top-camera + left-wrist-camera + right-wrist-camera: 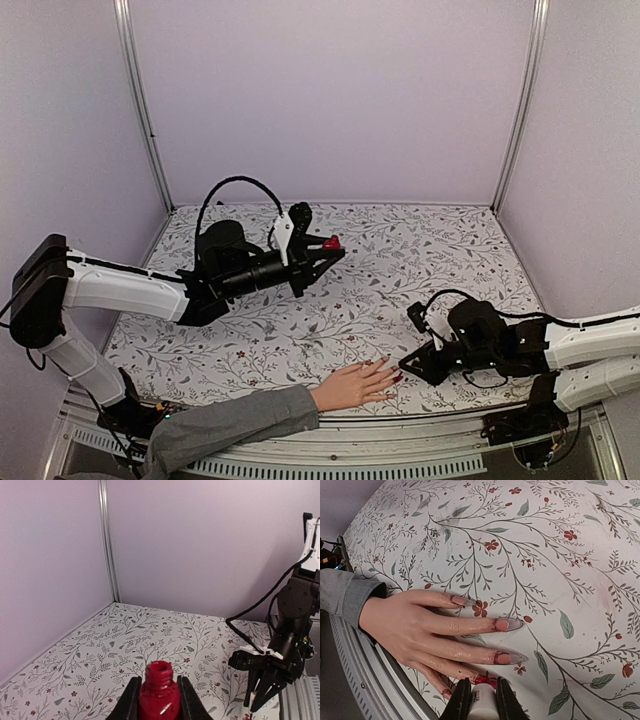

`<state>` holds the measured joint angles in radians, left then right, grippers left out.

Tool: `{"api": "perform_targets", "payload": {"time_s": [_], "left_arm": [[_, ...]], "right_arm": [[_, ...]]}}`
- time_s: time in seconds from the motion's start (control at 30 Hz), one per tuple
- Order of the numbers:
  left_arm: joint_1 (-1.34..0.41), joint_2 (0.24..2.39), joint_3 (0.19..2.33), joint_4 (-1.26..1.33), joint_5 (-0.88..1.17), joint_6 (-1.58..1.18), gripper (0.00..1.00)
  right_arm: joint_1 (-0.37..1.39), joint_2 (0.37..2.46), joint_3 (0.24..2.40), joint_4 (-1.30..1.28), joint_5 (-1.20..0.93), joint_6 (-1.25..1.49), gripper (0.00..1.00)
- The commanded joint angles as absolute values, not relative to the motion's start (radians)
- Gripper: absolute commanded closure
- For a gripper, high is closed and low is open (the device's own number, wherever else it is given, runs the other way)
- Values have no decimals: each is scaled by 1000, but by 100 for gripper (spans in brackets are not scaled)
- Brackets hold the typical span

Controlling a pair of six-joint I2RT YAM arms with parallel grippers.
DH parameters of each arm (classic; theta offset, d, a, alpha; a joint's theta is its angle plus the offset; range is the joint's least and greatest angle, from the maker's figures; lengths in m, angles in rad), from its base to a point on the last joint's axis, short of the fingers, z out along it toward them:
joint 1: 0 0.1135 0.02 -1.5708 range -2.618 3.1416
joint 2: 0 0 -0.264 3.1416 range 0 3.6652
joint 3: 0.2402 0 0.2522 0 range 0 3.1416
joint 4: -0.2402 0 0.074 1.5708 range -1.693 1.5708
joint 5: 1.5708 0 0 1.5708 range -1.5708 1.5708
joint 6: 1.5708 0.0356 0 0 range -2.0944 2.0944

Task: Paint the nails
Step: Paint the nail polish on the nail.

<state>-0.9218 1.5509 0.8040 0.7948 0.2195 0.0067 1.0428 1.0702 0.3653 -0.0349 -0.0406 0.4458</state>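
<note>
A pale hand [352, 386] with a grey sleeve [235, 420] lies palm down at the table's near edge. In the right wrist view its nails [503, 625] on the longer fingers look pale pink with red smears at their bases. One nail [489, 681] just in front of my right gripper [483, 685] is glossy red. That gripper is shut on a white cap [483, 705], whose end rests at this red nail. My left gripper [159, 681] hovers over mid table, shut on an uncapped red bottle [159, 695] that it holds upright.
The flowered table top [400, 260] is walled by lilac panels with metal posts [143, 110] at the back corners. A ridged metal rail [330, 465] runs along the near edge under the sleeve. A black cable [235, 185] loops above the left arm.
</note>
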Motion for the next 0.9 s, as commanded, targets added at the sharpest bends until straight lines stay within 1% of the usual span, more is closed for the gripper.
{"api": "perform_targets", "payload": {"time_s": [0.0, 0.13, 0.87], "left_arm": [[-907, 1538, 796, 827, 216, 2, 100], [-906, 1537, 797, 826, 216, 2, 100], [-906, 1538, 796, 826, 216, 3, 100]], "right_arm": [[1051, 1082, 360, -9, -57, 434, 100], [1051, 1078, 359, 23, -59, 434, 100], [1051, 1112, 365, 0, -43, 446, 100]]}}
